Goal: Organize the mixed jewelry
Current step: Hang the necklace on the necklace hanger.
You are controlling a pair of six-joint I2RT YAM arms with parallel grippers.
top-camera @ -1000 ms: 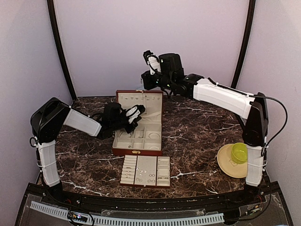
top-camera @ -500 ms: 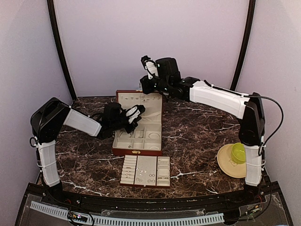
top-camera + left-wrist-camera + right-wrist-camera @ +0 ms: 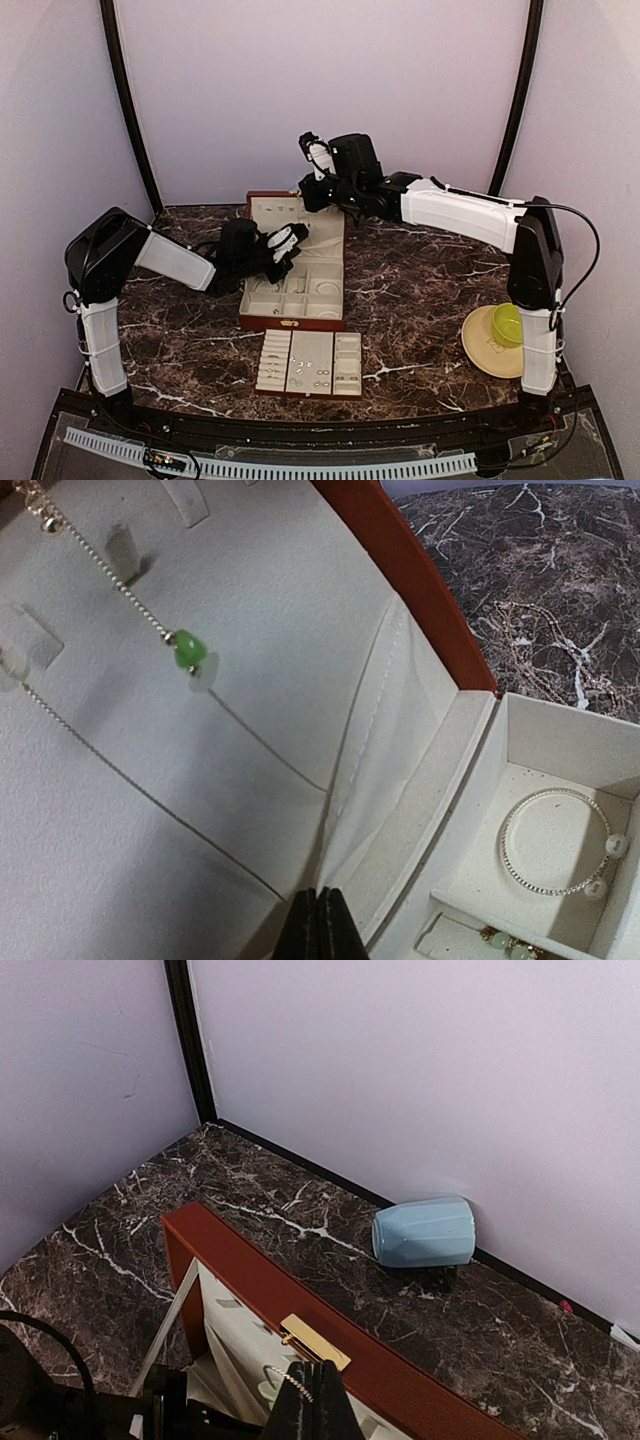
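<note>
Fine beaded chain (image 3: 291, 1381) hangs from your right gripper (image 3: 313, 1392), pinched shut on it above the red-brown box lid (image 3: 300, 1305). Pull sideways and it could snag the clasp (image 3: 315, 1341) or slip. Your left gripper (image 3: 317, 925) is closed on the edge of the lid's fabric pocket.

Counting the things on the bench

There are two robot arms, one red-brown box (image 3: 293, 270) with its lid up, one flat tray (image 3: 310, 363) by the near edge, one yellow plate (image 3: 482, 350) with one green cup (image 3: 508, 323) on it, one blue cup (image 3: 425, 1232) on its side by the back wall, and several tiny shiny pieces (image 3: 300, 367) in the tray, too small to count.
</note>
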